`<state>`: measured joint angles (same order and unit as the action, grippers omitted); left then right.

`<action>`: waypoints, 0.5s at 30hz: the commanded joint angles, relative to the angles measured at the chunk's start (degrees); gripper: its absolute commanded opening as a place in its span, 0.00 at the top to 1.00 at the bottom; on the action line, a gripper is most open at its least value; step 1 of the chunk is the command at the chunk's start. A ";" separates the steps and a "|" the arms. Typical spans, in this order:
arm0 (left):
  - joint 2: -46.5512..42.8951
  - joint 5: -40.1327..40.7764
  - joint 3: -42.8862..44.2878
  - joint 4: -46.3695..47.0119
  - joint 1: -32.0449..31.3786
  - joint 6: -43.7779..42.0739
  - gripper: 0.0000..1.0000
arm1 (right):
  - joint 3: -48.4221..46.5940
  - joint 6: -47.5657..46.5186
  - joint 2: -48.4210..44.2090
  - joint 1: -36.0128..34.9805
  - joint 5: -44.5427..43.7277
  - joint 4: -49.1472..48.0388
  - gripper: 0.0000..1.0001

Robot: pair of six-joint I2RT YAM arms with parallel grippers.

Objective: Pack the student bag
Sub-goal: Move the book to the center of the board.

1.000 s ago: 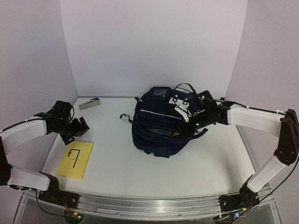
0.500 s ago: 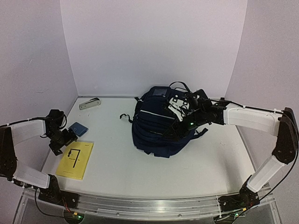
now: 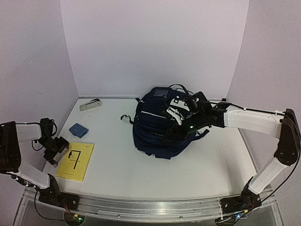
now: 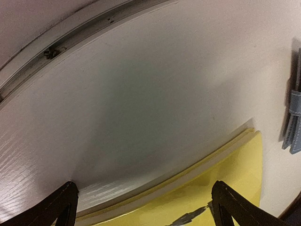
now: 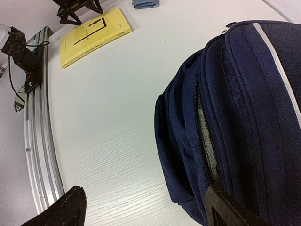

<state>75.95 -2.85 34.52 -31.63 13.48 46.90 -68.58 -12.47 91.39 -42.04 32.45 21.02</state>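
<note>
Since a second ago the left arm has drawn back, elbow folded, to the left edge of the table (image 3: 122,174), uncovering a blue pouch (image 3: 78,130). Its left gripper (image 3: 53,147) hangs wide apart and empty (just over the edge of the yellow book (image 3: 76,161)). The right arm reaches across, and the right gripper (image 3: 175,113) is spread wide, holding nothing, above the backpack (image 3: 155,134), which sits mid-table toward the back wall.

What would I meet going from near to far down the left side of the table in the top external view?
yellow book → small blue case → small silver-grey object, perhaps a stapler, close to the back wall.
</note>
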 commanded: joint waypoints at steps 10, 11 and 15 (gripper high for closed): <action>-2.41 -6.80 -4.52 4.97 0.38 4.10 0.00 | -0.18 0.42 0.35 -0.25 1.29 -0.48 0.12; -3.16 -8.33 -4.89 5.54 0.38 4.34 0.00 | -0.40 0.41 0.52 -0.27 1.39 -0.43 0.12; -1.92 -13.89 -6.06 8.98 0.28 4.98 0.00 | -1.45 0.16 1.26 -0.23 1.64 0.20 0.12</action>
<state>72.66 -8.36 31.09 -24.75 13.85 49.98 -68.36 -12.36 91.57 -42.06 32.90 21.05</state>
